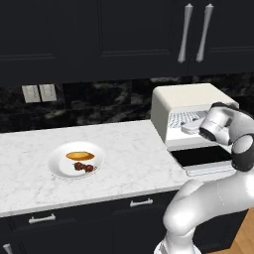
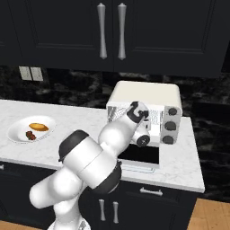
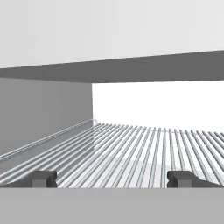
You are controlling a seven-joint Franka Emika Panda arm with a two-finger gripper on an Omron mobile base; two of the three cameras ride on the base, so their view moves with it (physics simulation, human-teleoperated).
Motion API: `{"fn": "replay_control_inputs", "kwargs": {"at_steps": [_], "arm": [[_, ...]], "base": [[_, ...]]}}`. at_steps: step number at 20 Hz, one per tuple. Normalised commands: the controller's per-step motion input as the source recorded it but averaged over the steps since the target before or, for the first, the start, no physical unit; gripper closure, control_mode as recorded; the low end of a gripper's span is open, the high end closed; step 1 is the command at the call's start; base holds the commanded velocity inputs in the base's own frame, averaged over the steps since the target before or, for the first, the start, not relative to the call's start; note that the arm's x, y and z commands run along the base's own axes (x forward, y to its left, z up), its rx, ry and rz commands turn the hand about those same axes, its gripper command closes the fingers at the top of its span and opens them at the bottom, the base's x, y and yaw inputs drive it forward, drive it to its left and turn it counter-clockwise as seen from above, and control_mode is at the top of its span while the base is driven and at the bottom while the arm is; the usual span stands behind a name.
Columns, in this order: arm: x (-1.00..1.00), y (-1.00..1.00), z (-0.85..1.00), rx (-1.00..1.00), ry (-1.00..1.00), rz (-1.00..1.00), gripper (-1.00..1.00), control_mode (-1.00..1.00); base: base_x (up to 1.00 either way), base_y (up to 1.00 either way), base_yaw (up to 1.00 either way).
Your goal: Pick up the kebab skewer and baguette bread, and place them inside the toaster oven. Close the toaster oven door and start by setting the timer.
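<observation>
The cream-white toaster oven (image 1: 186, 96) (image 2: 148, 94) stands at the back right of the counter. Its door (image 1: 203, 158) (image 2: 140, 156) hangs open, folded down flat in front. My gripper (image 3: 113, 178) (image 1: 188, 128) is open at the oven's mouth, just above the wire rack (image 3: 144, 148), with nothing between its fingertips (image 3: 43, 177). Far to the left, the golden baguette bread (image 1: 80, 156) (image 2: 38, 127) and the dark red kebab skewer (image 1: 84, 167) (image 2: 31, 134) lie side by side on a white plate (image 1: 58, 167) (image 2: 17, 135).
Three dark knobs (image 2: 170, 126) run down the oven's right side. White marble counter (image 1: 129, 163) stretches between plate and oven. Dark upper cabinets with long handles (image 1: 186, 32) hang over the oven. Wall outlets (image 1: 38, 93) sit behind the plate.
</observation>
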Motion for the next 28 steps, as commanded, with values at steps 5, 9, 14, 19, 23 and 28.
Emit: {"fn": "replay_control_inputs", "kwargs": {"at_steps": [5,9,14,19,23,28], "arm": [[0.27,0.00,-0.38,0.00,0.03,0.00,-1.00,-1.00],[0.33,-0.01,-0.20,0.00,0.01,0.00,-1.00,-1.00],[-0.16,-0.10,-0.65,0.00,0.07,0.00,-1.00,-1.00],[-0.72,-0.18,-0.85,0.00,0.08,0.00,-1.00,-1.00],[-1.00,-0.06,-0.69,-0.01,0.13,0.00,-1.00,-1.00],[-1.00,-0.06,-0.39,-0.04,0.29,0.00,-1.00,-1.00]], "base": [[0.00,0.00,0.00],[0.00,0.00,0.00],[0.00,0.00,0.00],[0.00,0.00,0.00],[0.00,0.00,0.00],[0.00,0.00,0.00]]}}
